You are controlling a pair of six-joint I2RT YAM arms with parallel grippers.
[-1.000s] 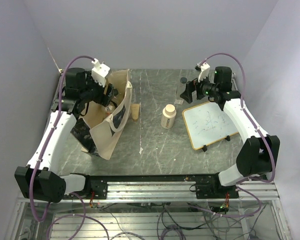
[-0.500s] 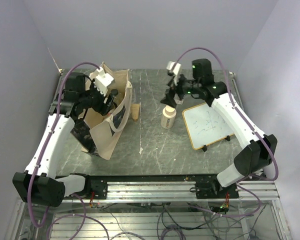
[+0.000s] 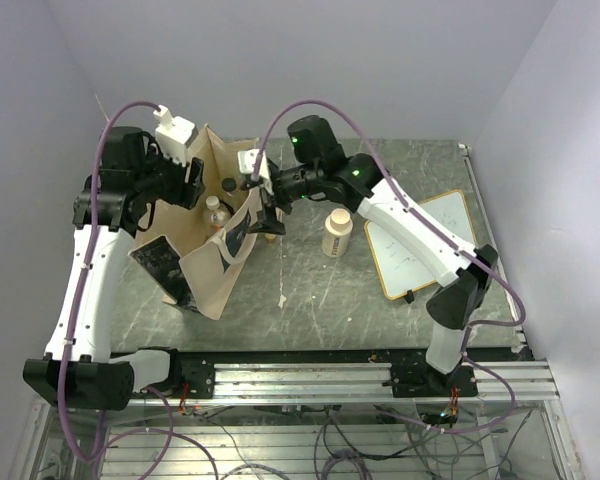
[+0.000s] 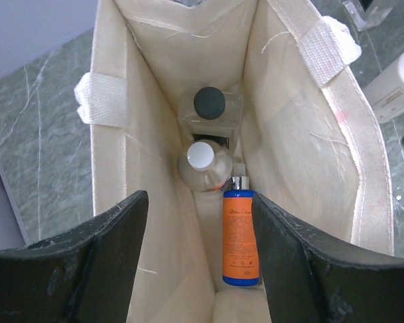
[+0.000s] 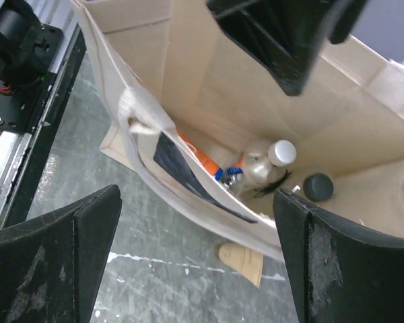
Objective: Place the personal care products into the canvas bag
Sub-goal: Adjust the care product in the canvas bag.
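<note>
The right gripper [image 5: 196, 192] is hovering over the printed side of the canvas bag [image 3: 212, 282], its jaws spread wide with nothing between them. A second ago it was standing at the far right, beside the wood-framed whiteboard [image 3: 448, 215]; since then its arm has been sweeping leftward across the grey table [image 3: 320, 290], and it is now stretching over part of the board.

The left gripper [image 4: 199, 195] is looking straight down into the bag's mouth, its jaws apart and holding nothing. A second ago it was sitting lower and closer to the opening; it is now drawn up and back toward the far left corner. The bag's far wall is also standing taller than it was then.

Three products are lying on the bag's floor: a clear bottle [image 4: 209, 104] with a dark cap, a clear bottle [image 4: 203, 161] with a white cap touching it, and a blue-and-orange bottle [image 4: 240, 235] lying flat just beside the white-capped one.

The cream wide-lidded bottle [image 3: 336, 232] is standing upright on the table between the bag and the whiteboard, in the same spot as a second ago, untouched by either gripper.
</note>
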